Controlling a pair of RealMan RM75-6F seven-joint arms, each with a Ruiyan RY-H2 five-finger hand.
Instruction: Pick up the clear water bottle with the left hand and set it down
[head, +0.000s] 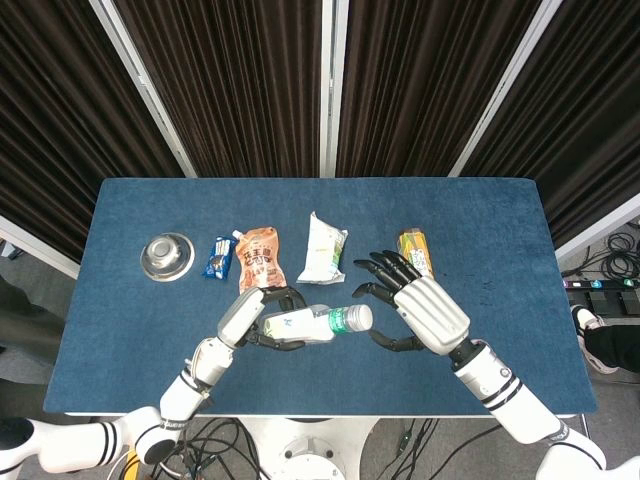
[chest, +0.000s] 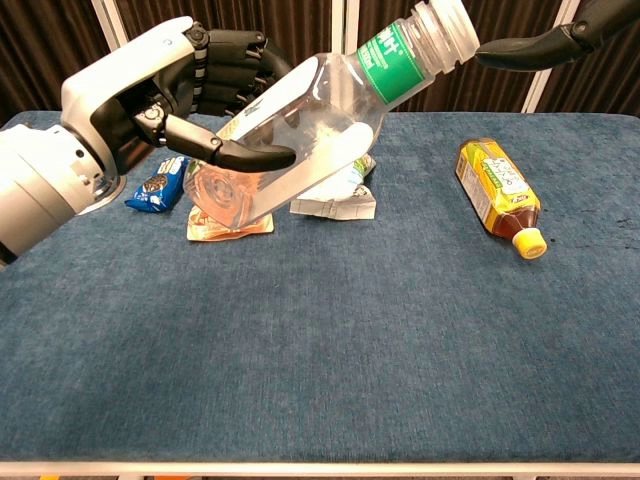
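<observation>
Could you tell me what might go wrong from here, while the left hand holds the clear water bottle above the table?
1. The left hand grips the clear plastic water bottle with the green label tilted in the air, cap end unsupported; it could slip or land on its side.
2. The open right hand hovers close to the cap and could knock it.
3. The orange pouch and white packet lie nearby, crowding a set-down.
</observation>
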